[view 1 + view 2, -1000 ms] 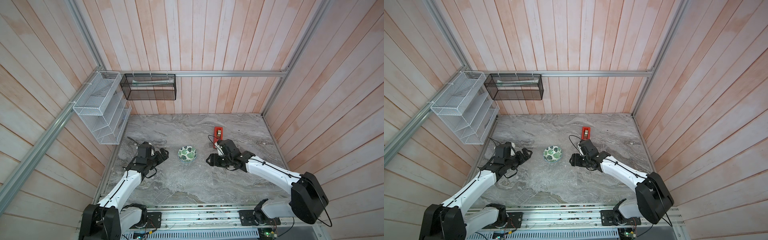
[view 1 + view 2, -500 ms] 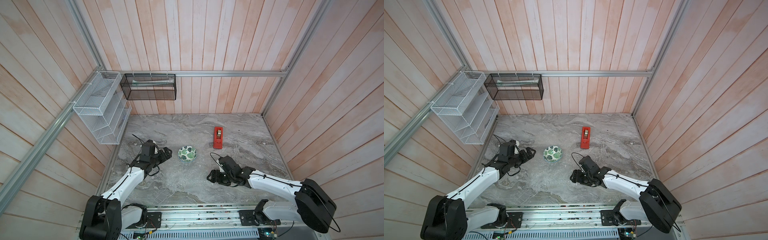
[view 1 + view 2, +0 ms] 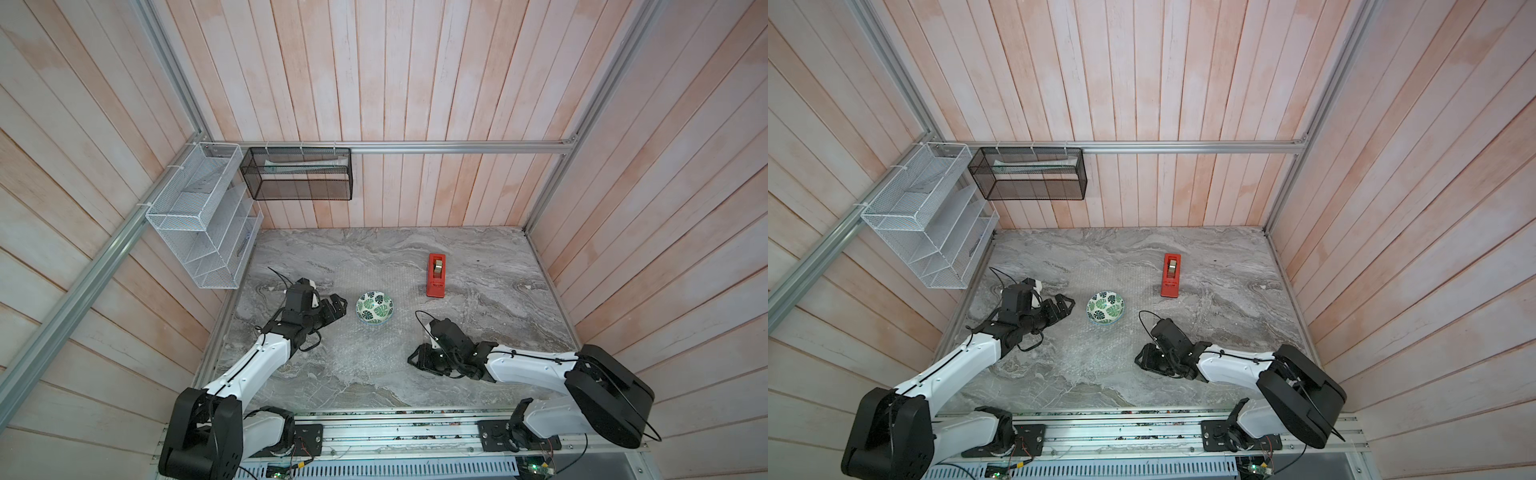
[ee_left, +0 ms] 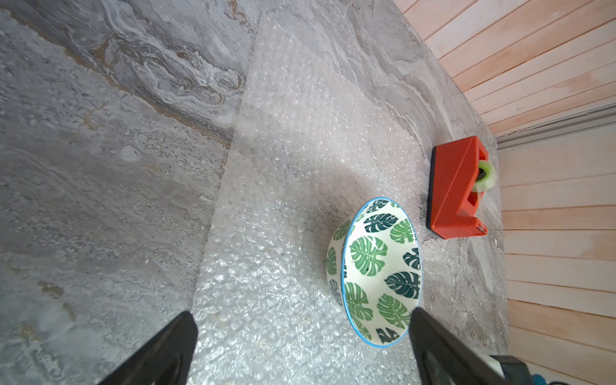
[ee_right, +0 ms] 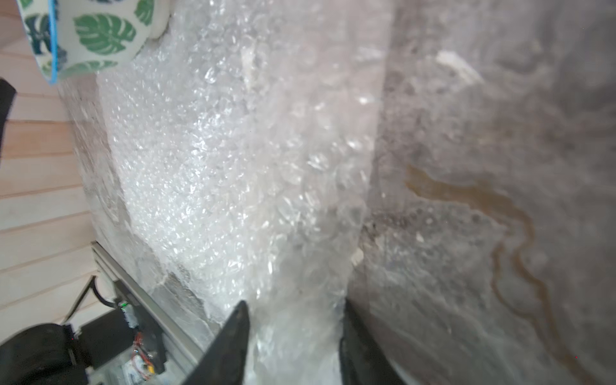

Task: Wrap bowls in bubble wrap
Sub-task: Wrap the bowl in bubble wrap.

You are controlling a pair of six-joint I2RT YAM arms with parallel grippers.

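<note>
In both top views the bowl stood upright on the bubble wrap, which lay flat and nearly see-through across the middle of the marbled surface. The left claw was near the bowl's left side, spread wide and apart from it. The right claw sat low at the sheet's right edge, nearer the robot than the bowl; from up there its jaws could not be read. A red tape dispenser stood just beside the sheet's right edge, farther back than the bowl.

In the left wrist view the left claw gaped fully, its black fingers far apart with only bubble wrap between them. The bowl stood close by one finger, with the tape dispenser past it.

The right wrist view was blurred. The right claw had its fingers part way apart, with the crinkled edge of the bubble wrap between them. Whether they pinched it could not be told. The bowl stood on the same sheet, well apart from the claw.
</note>
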